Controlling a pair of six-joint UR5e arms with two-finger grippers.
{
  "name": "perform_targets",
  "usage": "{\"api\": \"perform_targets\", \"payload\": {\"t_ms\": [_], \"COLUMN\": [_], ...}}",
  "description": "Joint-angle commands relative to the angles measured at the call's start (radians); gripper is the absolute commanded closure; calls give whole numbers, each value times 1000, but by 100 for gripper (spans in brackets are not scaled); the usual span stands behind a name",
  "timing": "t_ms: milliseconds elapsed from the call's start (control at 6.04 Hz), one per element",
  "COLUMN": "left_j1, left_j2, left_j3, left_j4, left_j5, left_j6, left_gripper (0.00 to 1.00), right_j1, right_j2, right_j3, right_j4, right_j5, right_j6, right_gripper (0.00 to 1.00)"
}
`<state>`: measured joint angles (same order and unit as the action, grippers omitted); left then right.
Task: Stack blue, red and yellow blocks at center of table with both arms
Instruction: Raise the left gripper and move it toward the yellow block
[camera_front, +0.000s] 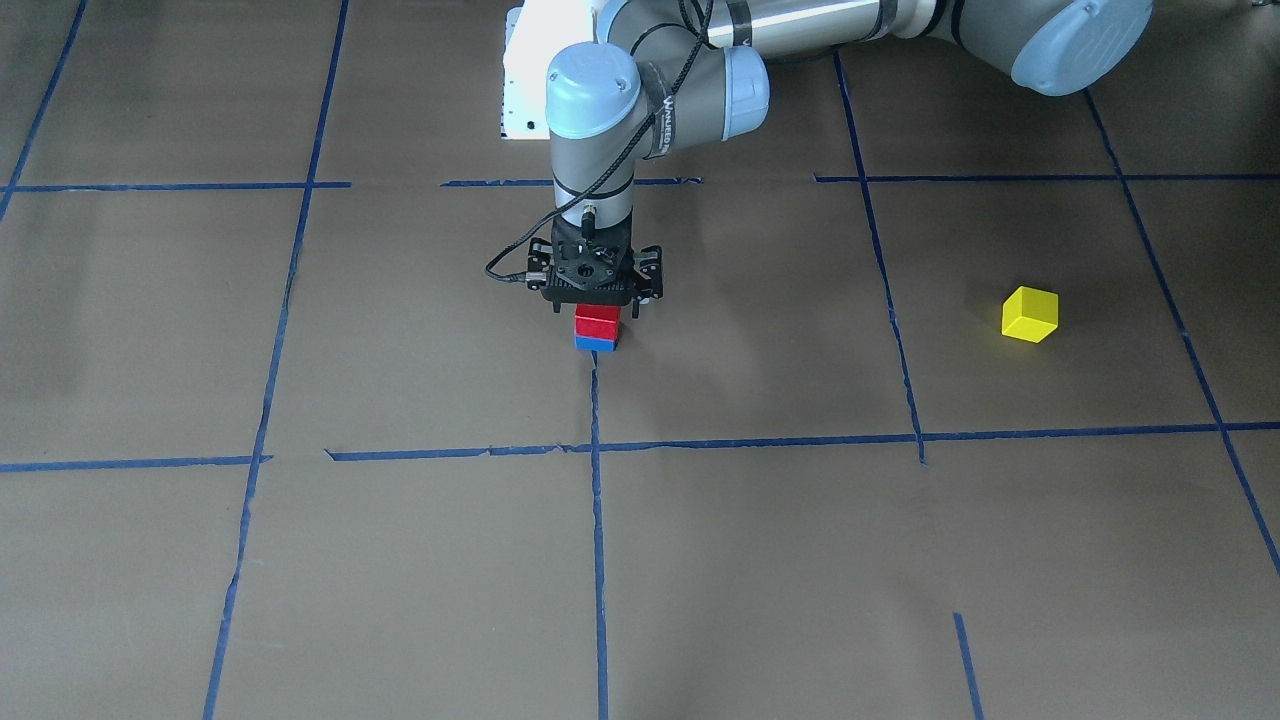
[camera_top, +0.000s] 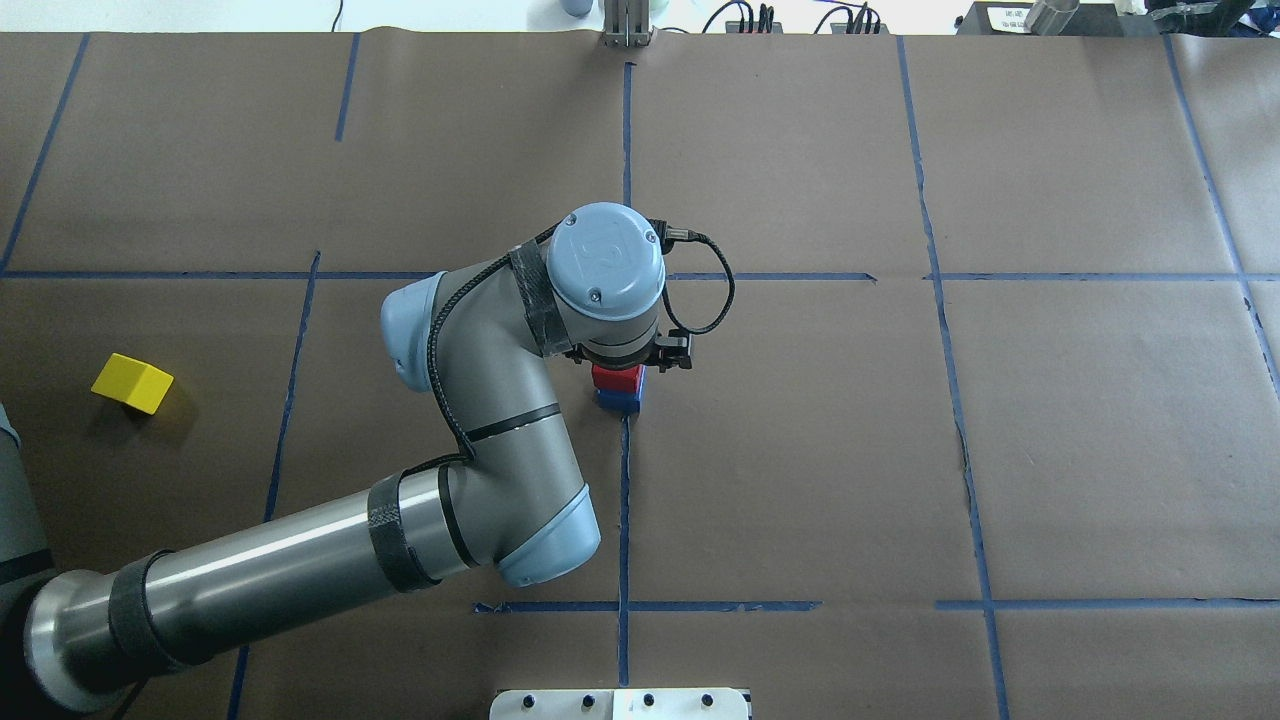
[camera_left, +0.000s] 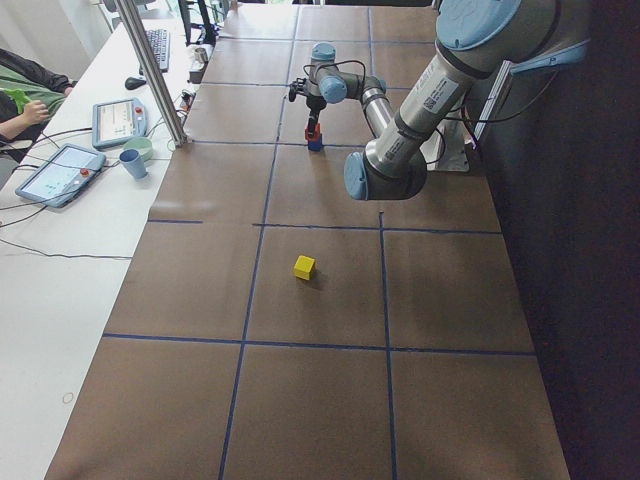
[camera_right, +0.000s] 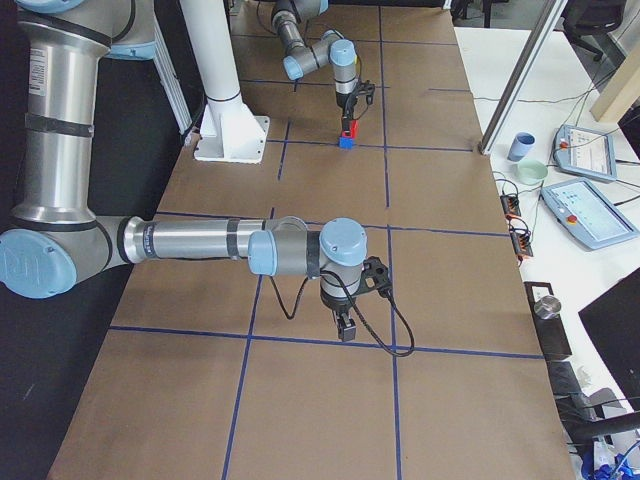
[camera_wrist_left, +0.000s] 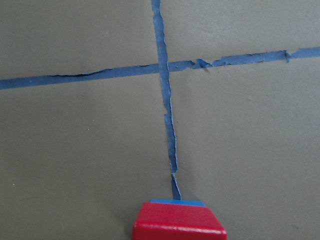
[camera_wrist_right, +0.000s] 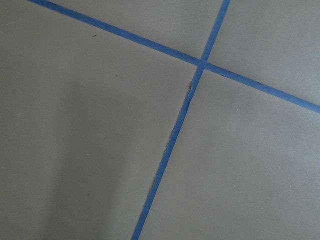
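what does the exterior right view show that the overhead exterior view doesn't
Only the exterior right view shows the right arm's end effector, which hangs above the brown paper-covered table, and a blue cup on the white side bench. Only the overhead exterior view shows the yellow cube block, which lies alone on the robot's left side. Both show the left arm's end effector directly over the red cube block, which sits on the blue cube block.

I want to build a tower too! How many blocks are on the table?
3: the red block sits on the blue block in the middle; the yellow block lies alone.
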<state>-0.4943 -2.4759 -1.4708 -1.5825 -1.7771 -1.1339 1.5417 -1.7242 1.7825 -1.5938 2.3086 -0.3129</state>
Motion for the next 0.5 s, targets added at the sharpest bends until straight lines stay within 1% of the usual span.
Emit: {"api": "perform_targets", "payload": {"t_ms": [0, 166, 331], "left_j1": [-117, -181, -235], "left_j2": [20, 122, 278], "left_j3": [-52, -136, -261], "left_j4": [18, 19, 9], "left_j5": [-182, -259, -266], "left_j6": [102, 187, 317], "left_gripper": [0, 0, 1], "right_j1": [0, 0, 0], "right_j2": [0, 0, 0], "right_j3": [0, 0, -2], "right_j4": [0, 0, 1], "right_j5": [0, 0, 0], "right_j6": [0, 0, 0], "right_gripper": [0, 0, 0]}}
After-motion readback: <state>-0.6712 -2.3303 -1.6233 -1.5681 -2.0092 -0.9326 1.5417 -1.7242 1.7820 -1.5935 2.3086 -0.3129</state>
